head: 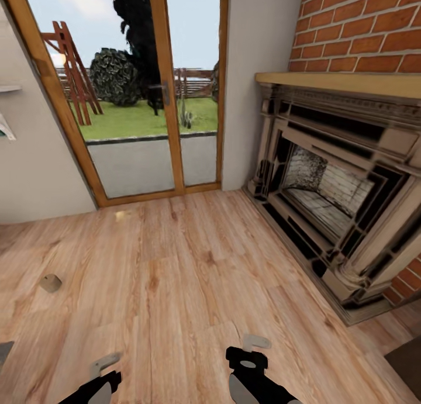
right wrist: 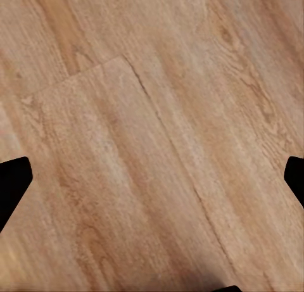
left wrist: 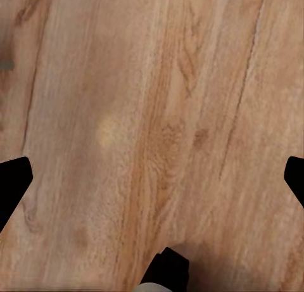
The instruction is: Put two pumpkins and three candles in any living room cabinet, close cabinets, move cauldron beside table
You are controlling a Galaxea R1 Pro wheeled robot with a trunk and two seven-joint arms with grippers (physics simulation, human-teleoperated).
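You face a wooden floor [head: 175, 263] with a brick fireplace [head: 327, 187] at two o'clock and a glass patio door [head: 140, 88] at eleven o'clock; no pumpkin, cauldron, cabinet or table stands in front of you. A small tan stub [head: 51, 283] lies on the boards at ten o'clock; it may be a candle, though it is too small to be sure. Your left gripper [left wrist: 152, 178] and right gripper [right wrist: 152, 178] both hang over bare planks, fingers spread wide and holding nothing. Turn carelessly and you could drive over that stub, or swing the base into the hearth at your right.
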